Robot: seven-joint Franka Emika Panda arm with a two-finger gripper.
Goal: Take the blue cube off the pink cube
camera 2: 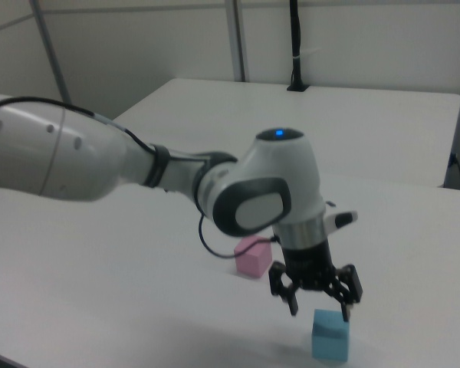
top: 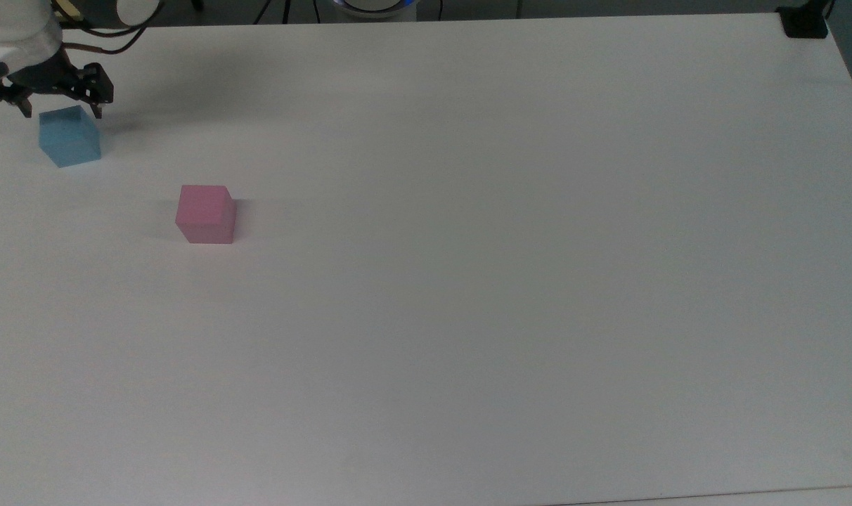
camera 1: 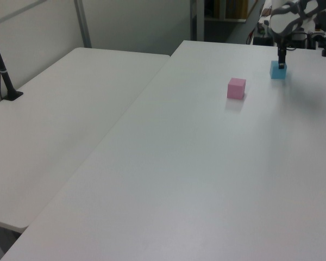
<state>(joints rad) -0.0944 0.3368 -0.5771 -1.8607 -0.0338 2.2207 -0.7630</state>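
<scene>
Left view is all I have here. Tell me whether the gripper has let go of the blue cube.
Observer: Yes. In the right view the gripper is open, fingers spread just above the blue cube, not touching it.
Operator: Confirm the cube sits flat.
Observer: The top view shows the blue cube resting on the table, its shadow tight against it.
Operator: Report its clearance from the pink one.
Observer: In the top view the pink cube stands apart, with bare table between them.
</scene>
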